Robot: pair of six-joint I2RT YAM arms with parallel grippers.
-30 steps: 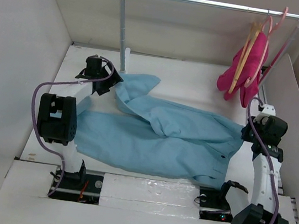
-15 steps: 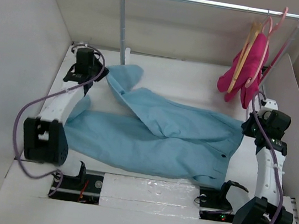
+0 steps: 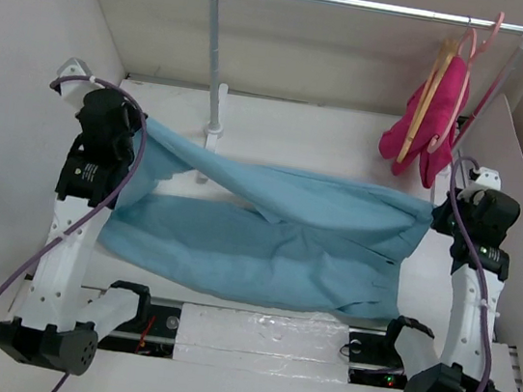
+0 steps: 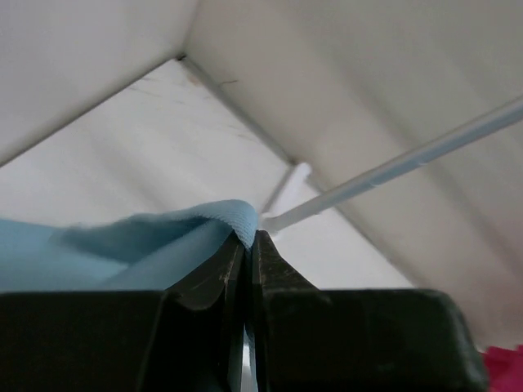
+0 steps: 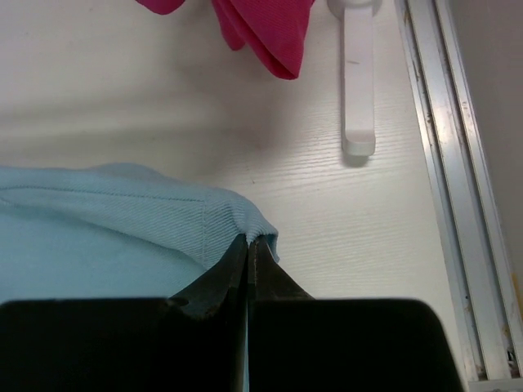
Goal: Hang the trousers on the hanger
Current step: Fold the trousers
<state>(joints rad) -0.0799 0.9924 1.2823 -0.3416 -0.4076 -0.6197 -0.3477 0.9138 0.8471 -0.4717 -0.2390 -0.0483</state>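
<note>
Nearest the arm bases, the lower part of the trousers [image 3: 263, 255] lay spread on the white tabletop [image 3: 347, 140], a broad, soft sheet of light sky-blue cloth with shallow creases and a ragged near edge. Just behind it, the upper edge of the cloth ran taut from side to side, raised off the surface between the two arms like a hammock. At its left end the left pincer [image 4: 249, 237] was clamped tight on a folded blue edge, its black fingers pressed together with only cloth between them (the wrist view showed a thin lip of fabric poking past the tips). At the right end the right pincer [image 5: 248, 241] was closed the same way on a stitched corner, with a fine ribbed weave and a seam line visible just behind the tips. Farther back, a metal rail [image 3: 366, 5] crossed in front of the far wall on white posts. The hanger [image 3: 443, 61], slim tan wood, hung near the rail's right end, close against a magenta garment [image 3: 424, 136] and above the trousers' right end without touching them.
</note>
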